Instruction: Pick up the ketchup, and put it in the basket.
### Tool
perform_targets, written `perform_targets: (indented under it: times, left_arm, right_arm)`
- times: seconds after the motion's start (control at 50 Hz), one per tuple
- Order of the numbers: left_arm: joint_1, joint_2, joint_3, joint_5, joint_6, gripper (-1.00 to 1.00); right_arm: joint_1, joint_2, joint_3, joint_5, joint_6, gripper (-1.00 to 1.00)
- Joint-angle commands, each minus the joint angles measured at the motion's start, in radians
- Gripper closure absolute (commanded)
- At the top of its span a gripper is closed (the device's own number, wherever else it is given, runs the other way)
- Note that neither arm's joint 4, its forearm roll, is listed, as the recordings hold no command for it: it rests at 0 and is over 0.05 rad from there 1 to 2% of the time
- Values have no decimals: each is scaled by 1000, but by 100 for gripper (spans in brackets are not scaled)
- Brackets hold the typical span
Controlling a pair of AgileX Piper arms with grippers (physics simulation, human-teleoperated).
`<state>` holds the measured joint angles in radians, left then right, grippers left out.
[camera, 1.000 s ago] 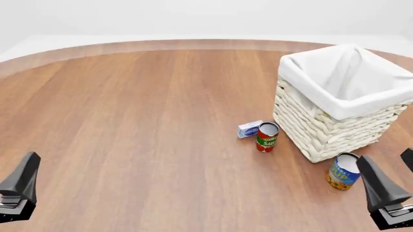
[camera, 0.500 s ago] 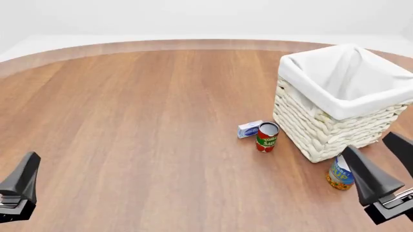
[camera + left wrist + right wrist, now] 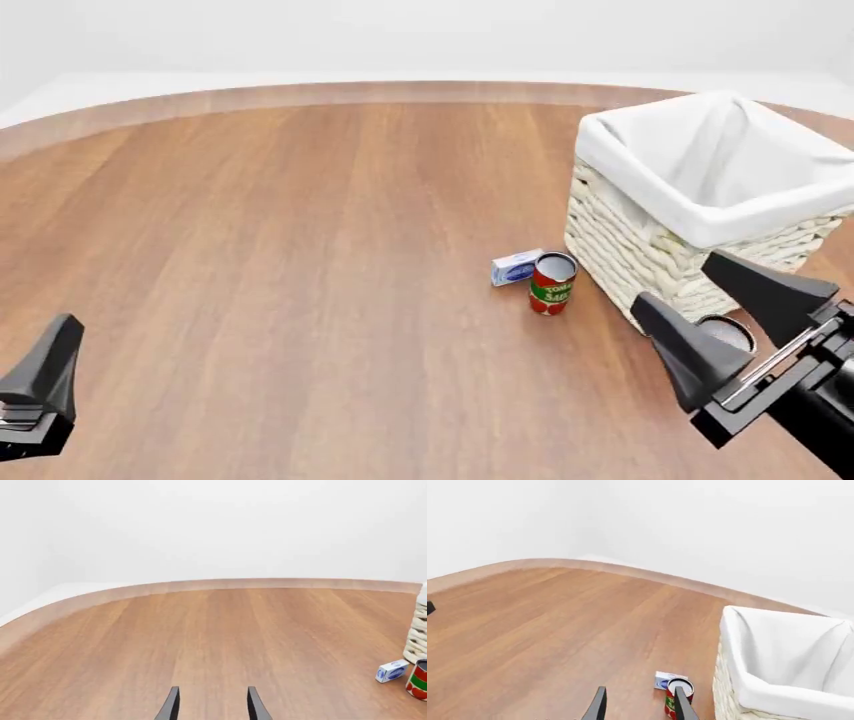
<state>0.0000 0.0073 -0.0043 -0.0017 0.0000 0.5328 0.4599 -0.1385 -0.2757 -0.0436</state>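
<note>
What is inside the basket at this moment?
Only the white cloth liner shows inside the basket: its folds and far walls appear in the front and right wrist views. The bottom is hidden by the near rim, so whether anything lies there cannot be told. No ketchup bottle shows anywhere.

Front and wrist views share the basket (image 3: 694, 215).

**Basket and cans on the wooden table**

A cream wicker basket (image 3: 694, 225) with a white cloth liner stands at the right of the round wooden table (image 3: 294, 250). Just beside its near-left corner stands a red-and-green can (image 3: 551, 284), with a small blue-and-white box (image 3: 515, 267) lying next to it. The right gripper (image 3: 731, 315), fingers apart, hangs over a second can (image 3: 722, 335). The left gripper (image 3: 40, 395) sits at the lower left edge.
</note>
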Motion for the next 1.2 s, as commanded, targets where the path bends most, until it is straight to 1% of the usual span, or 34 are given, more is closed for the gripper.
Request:
perform_targets:
  times: [0.02,0.06,0.08,0.1,0.2,0.22,0.28,0.3,0.34,0.38,0.46,0.58,0.62,0.64,0.66,0.78,0.88,0.96,1.04,1.12,1.16,1.2]
  left_arm:
    - [0,0,0,0,0,-100]
    - [0,0,0,0,0,-100]
    - [0,0,0,0,0,-100]
    - [0,0,0,0,0,-100]
    - [0,0,0,0,0,-100]
    - [0,0,0,0,0,-100]
    - [0,0,0,0,0,-100]
    - [0,0,0,0,0,-100]
    - [0,0,0,0,0,-100]
    - [0,0,0,0,0,-100]
    - [0,0,0,0,0,-100]
    - [0,0,0,0,0,-100]
    - [0,0,0,0,0,-100]
    - [0,0,0,0,0,-100]
    - [0,0,0,0,0,-100]
    - [0,0,0,0,0,-100]
    - [0,0,0,0,0,-100]
    - [0,0,0,0,0,-100]
    - [0,0,0,0,0,-100]
    - [0,0,0,0,0,-100]
    - [0,0,0,0,0,-100]
    - [0,0,0,0,0,-100]
  right_arm:
    - [107,205,-27,-136,5,-100]
    - [115,215,-31,-144,3,-100]
    - [136,258,-46,-163,21,-100]
    - [148,280,-50,-176,24,-100]
    - [174,331,-56,-206,17,-100]
    - [199,378,-72,-220,17,-100]
    - [245,435,-102,-231,24,-100]
    - [253,450,-108,-237,23,-100]
    - [275,479,-117,-257,-1,-100]
    - [297,513,-135,-266,7,-100]
    - [335,552,-155,-279,-1,-100]
    - [389,646,-170,-330,-24,-100]
    - [389,647,-170,-330,-24,-100]
    - [422,677,-191,-327,-26,-100]
    - [450,704,-205,-331,-43,-100]
    - [495,751,-237,-336,-43,-100]
    - [549,823,-270,-340,-32,-100]
    - [560,843,-287,-339,-37,-100]
    - [573,858,-310,-324,-29,-100]
    - [587,879,-345,-302,-7,-100]
    - [589,884,-353,-300,-7,-100]
    - [597,895,-365,-296,10,-100]
